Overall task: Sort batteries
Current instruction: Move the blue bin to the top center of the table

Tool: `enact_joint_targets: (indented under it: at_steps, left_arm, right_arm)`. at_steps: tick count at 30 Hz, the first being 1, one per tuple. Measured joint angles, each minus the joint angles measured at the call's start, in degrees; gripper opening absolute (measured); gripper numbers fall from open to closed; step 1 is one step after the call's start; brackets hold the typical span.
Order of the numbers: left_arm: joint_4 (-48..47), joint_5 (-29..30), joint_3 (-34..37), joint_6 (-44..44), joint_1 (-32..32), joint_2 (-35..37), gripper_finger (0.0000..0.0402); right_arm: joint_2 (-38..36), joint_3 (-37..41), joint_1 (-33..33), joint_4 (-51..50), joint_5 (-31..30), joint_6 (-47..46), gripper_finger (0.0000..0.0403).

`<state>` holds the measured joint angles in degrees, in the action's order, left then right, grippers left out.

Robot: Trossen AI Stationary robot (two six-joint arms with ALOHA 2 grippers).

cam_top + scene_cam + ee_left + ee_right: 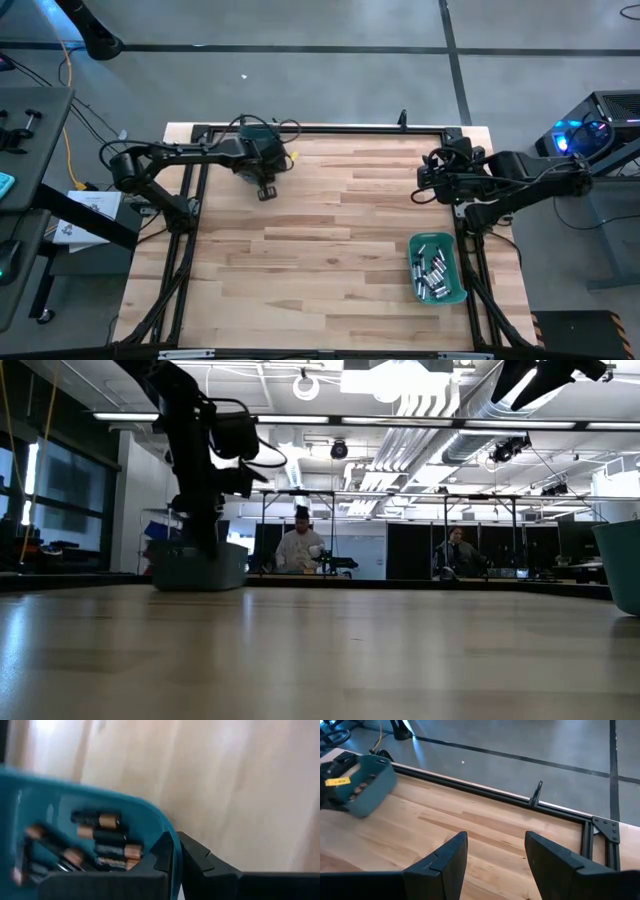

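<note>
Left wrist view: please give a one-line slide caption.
Left gripper shut on the teal bin's rim, dark copper-tipped batteries inside.

left arm point(200, 450): comes down from above, its lower end at a bin
bin point(198, 567): directly under the arm's tip, on the table point(320, 650)
second bin point(622, 565): far across from that arm
people point(300, 548): behind the table
</note>
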<state>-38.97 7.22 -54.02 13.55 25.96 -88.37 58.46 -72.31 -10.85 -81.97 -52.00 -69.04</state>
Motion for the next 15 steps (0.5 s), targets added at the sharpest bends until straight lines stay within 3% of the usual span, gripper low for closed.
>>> enact_joint_targets:
  at_steps: [6,15]
  left_arm:
    - [5.85,-2.25,-0.04,2.17,-3.75,-1.26,0.0003]
    - [18.54,-5.02,-0.07,-1.68,-5.46,-5.15,0.0001]
  right_arm:
    - [0.00,0.00,0.00,0.02,-0.05,-1.50,0.0193]
    - [0.00,0.00,0.00,0.45,-0.03,-1.59,0.0193]
